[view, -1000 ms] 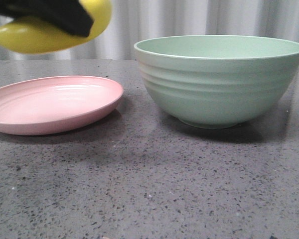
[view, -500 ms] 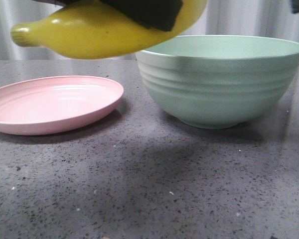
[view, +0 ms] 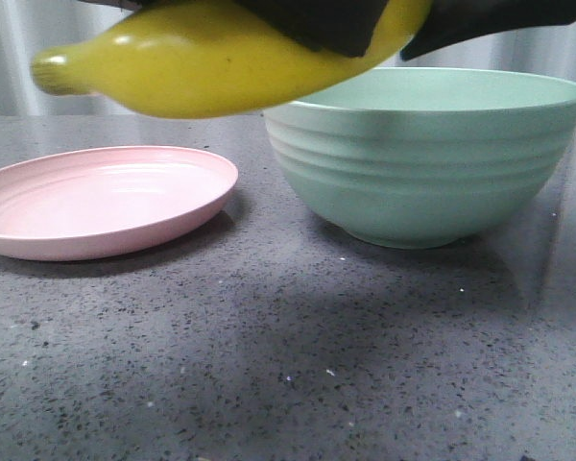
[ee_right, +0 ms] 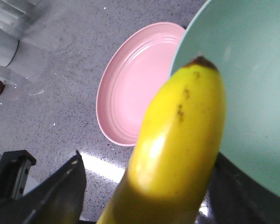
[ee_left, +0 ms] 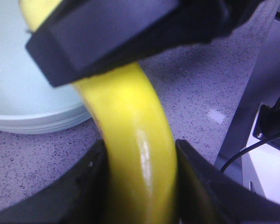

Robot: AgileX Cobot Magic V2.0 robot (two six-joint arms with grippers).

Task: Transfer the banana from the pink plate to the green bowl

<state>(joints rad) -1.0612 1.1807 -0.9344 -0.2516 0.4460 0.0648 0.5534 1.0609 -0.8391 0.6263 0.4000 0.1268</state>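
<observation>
The table [view: 288, 365] is grey speckled stone. The bowl [view: 427, 158] stands at 3 o'clock of the plate [view: 101, 202], close but apart. The banana [view: 221, 58] hangs in the air above both, its tip over the bowl's near rim. The left gripper [ee_left: 140, 186] is clenched on it. The right gripper [ee_right: 144, 186] also flanks the banana; whether it grips, I cannot tell.
</observation>
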